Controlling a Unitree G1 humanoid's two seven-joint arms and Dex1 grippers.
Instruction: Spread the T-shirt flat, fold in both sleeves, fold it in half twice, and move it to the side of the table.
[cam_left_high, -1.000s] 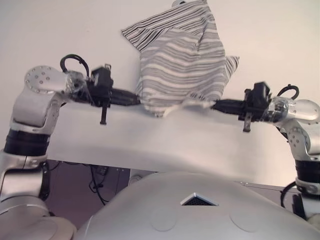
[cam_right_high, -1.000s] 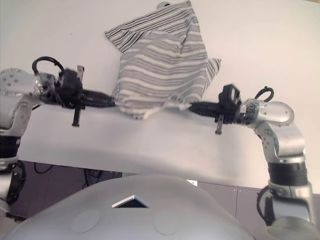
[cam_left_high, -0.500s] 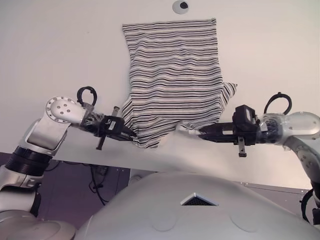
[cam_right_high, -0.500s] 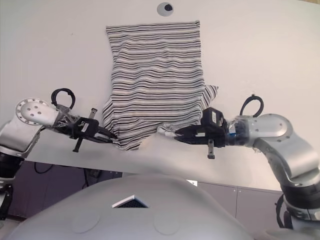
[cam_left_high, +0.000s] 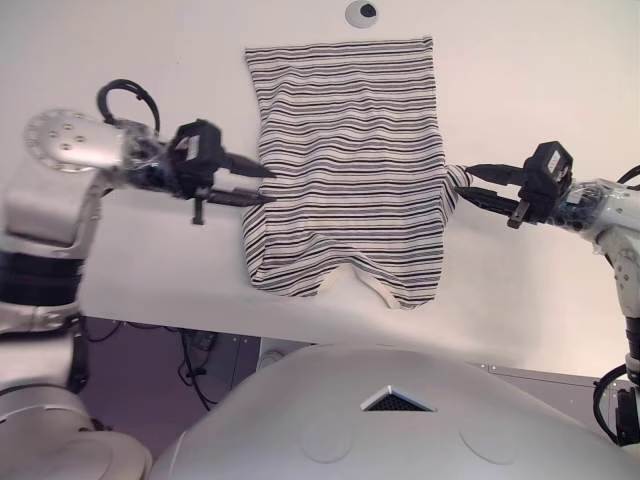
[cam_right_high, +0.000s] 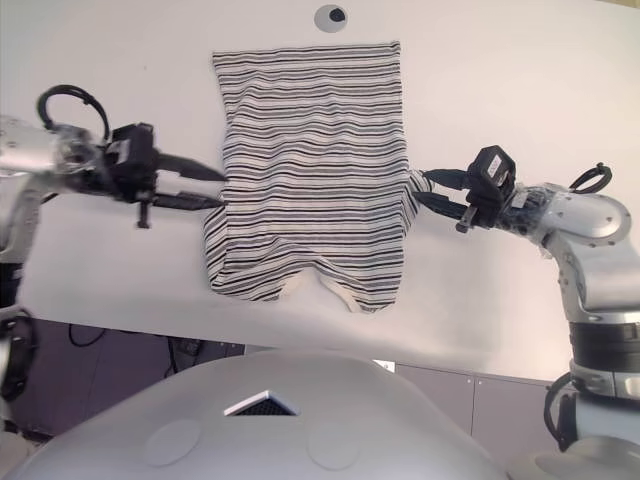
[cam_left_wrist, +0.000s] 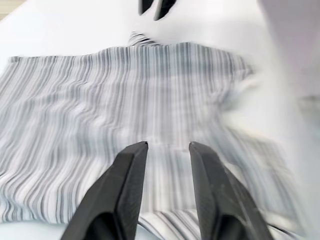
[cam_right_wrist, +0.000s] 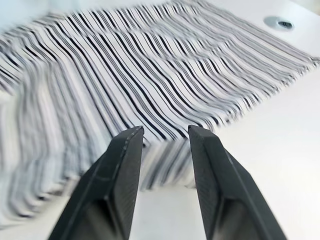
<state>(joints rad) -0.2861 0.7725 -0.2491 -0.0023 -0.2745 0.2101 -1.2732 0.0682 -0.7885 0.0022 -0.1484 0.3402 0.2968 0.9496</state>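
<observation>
The black-and-white striped T-shirt (cam_left_high: 345, 160) lies spread on the white table (cam_left_high: 120, 60), its straight hem at the far end and its collar end near the front edge. The near part is still rumpled, and a bit of sleeve sticks out on the right. My left gripper (cam_left_high: 262, 185) hovers open at the shirt's left edge, holding nothing. My right gripper (cam_left_high: 468, 183) is open just beyond the right sleeve. In the left wrist view the open fingers (cam_left_wrist: 131, 165) point over the shirt (cam_left_wrist: 125, 100). The right wrist view shows open fingers (cam_right_wrist: 125, 150) over the striped cloth (cam_right_wrist: 150, 65).
A round grommet (cam_left_high: 362, 12) sits in the table just past the shirt's far hem. The table's front edge (cam_left_high: 180, 322) runs close under the collar end. Bare table lies to the left and right of the shirt. Cables hang below the table.
Both grippers have let go of the shirt's near end and opened. They have moved apart and farther back to the shirt's sides. The near end now lies on the table.
</observation>
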